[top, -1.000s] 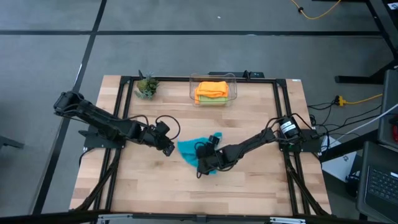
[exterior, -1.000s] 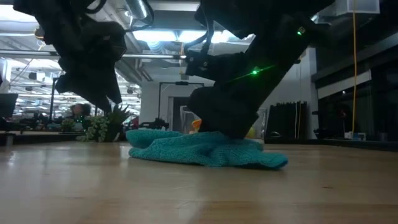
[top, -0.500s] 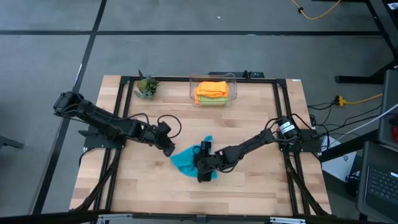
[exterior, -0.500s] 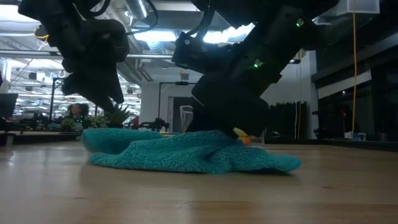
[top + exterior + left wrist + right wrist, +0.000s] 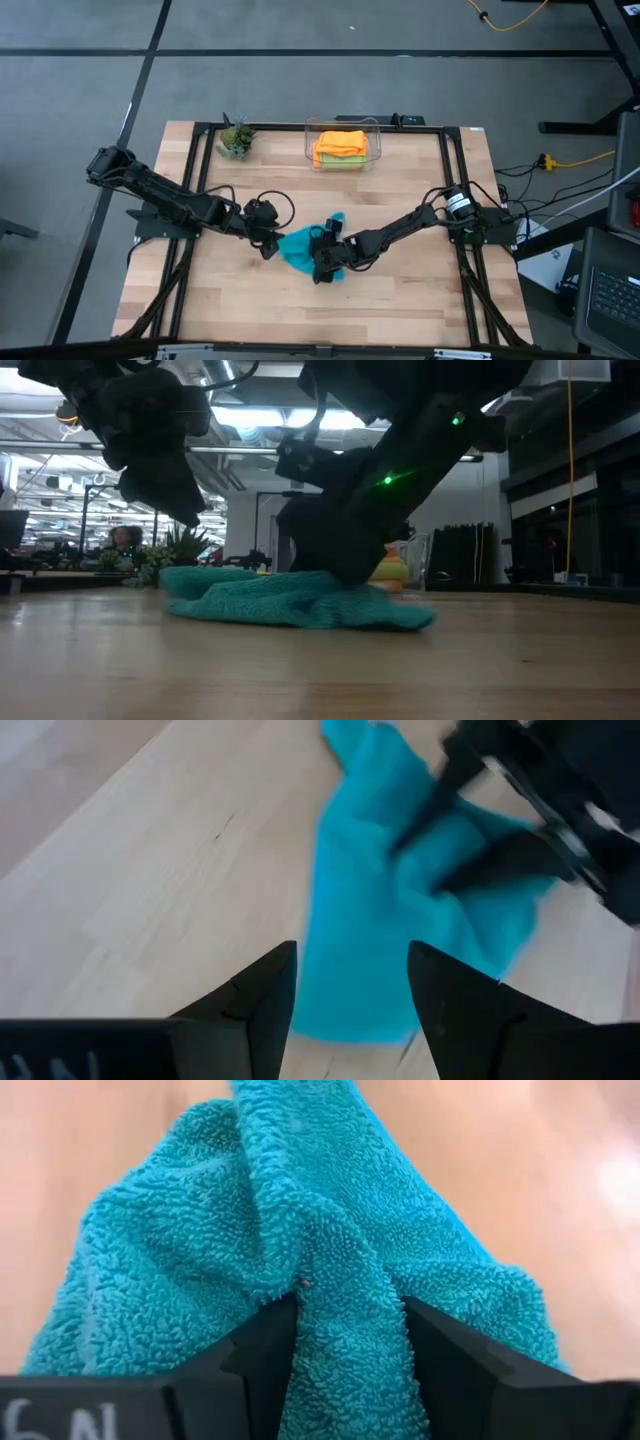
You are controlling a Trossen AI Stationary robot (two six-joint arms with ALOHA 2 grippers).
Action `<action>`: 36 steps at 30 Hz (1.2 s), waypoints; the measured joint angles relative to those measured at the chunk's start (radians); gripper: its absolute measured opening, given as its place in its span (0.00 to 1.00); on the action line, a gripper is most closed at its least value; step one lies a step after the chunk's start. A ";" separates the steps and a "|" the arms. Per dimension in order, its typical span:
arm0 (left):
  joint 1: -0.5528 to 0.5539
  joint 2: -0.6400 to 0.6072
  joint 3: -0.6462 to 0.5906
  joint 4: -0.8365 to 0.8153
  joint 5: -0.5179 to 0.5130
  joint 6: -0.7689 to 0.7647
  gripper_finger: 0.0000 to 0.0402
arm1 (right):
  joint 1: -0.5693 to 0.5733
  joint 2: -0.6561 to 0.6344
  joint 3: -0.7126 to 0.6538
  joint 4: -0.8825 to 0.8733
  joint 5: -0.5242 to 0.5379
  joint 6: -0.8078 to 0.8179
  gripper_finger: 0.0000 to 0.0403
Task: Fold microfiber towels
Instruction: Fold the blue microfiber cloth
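From above I see the teal towel (image 5: 300,247) bunched in a rumpled heap mid-table on the pale wood-plank table (image 5: 400,300), the right gripper (image 5: 322,262) on it, the left gripper (image 5: 268,244) at its edge, and orange-over-green folded towels (image 5: 341,146) in the clear plastic bin (image 5: 343,125) at the far edge beside a small potted plant (image 5: 236,138). At table height the cloth (image 5: 290,600) lies low and lumpy under the dark arms, a lit open hall behind. My left wrist view shows its fingers (image 5: 260,1000) spread, empty, the towel (image 5: 390,940) just ahead; my right wrist view shows its fingers (image 5: 265,1340) parted around a raised ridge of looped terry pile (image 5: 300,1250).
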 joint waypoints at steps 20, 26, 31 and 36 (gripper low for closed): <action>0.132 0.124 -0.081 0.086 0.110 -0.167 0.56 | -0.030 0.000 -0.001 -0.004 0.001 -0.006 0.46; 0.195 0.145 -0.081 0.097 0.225 -0.193 0.63 | -0.031 0.000 0.000 -0.002 -0.040 -0.107 0.46; 0.236 0.183 -0.080 0.104 0.321 -0.224 0.63 | -0.031 0.000 0.000 -0.001 -0.044 -0.103 0.46; 0.263 0.215 -0.076 0.112 0.383 -0.244 0.63 | -0.031 0.000 -0.001 0.002 -0.044 -0.103 0.46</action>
